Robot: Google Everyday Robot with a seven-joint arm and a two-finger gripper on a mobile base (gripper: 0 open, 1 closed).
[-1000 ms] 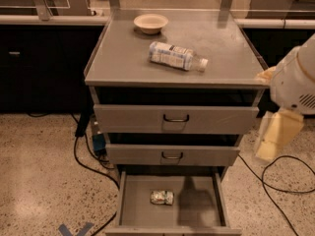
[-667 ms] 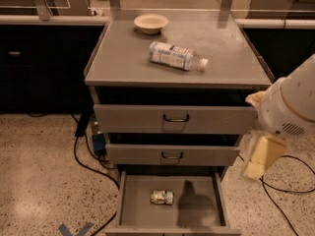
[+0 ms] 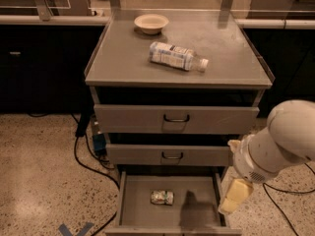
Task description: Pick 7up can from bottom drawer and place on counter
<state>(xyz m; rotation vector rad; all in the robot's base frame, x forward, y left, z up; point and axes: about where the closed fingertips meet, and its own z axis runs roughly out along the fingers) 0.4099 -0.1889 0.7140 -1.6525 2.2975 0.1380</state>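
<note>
The end effector (image 3: 235, 196), grip wide open, hung lower right beside the bottom drawer (image 3: 138, 208), where the 7up can (image 3: 162, 197) lay

Pale plastic claw (image 3: 232, 203) beside matt-metal drawer (image 3: 142, 209)

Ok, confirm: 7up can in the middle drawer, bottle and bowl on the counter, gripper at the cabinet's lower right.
Wrong drawer: the camera view shows the 7up can in the open bottom drawer. Bottle and bowl are on the counter, gripper at the cabinet's lower right.
</note>
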